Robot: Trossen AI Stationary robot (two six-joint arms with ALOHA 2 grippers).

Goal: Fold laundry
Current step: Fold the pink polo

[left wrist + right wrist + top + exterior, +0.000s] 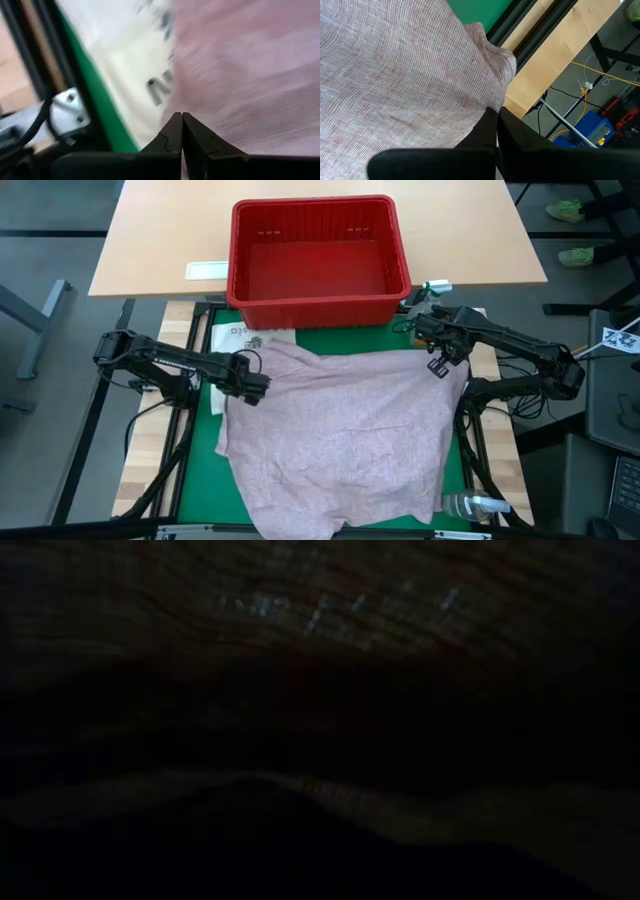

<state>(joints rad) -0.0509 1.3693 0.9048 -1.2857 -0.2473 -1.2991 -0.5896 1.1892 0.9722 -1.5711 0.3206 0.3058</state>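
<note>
A large pale pink-mauve shirt point(340, 435) lies spread over the green mat point(203, 442), and its near hem hangs past the table's front edge. My left gripper point(262, 387) is shut above the shirt's left edge. My right gripper point(438, 366) is shut at the shirt's far right corner. The left wrist view shows the shirt point(250, 75) beside a printed white sheet point(135, 75). In the right wrist view the shirt point(395, 75) runs up to the fingertips. The low view is dark and shows nothing clearly. My left gripper has its shut fingertips point(175, 125) above the shirt's left edge point(172, 100), coming steeply from above. Whether any cloth is pinched at the tips, and how many layers, cannot be told. The shirt below lies on the mat. My right gripper pinches the shirt's far right corner point(487, 102) between its two fingertips point(506, 120), slanting steeply down from above. The cloth rises in a soft ridge point(495, 55) toward the fingers, and the rest of it lies on the table.
A red plastic basket point(318, 260) stands on the tan table beyond the far edge. A white printed sheet point(240, 337) lies half under the shirt's far left corner. A clear bottle point(475, 506) lies at the near right. The wooden table edge point(555, 65) runs close to my right gripper.
</note>
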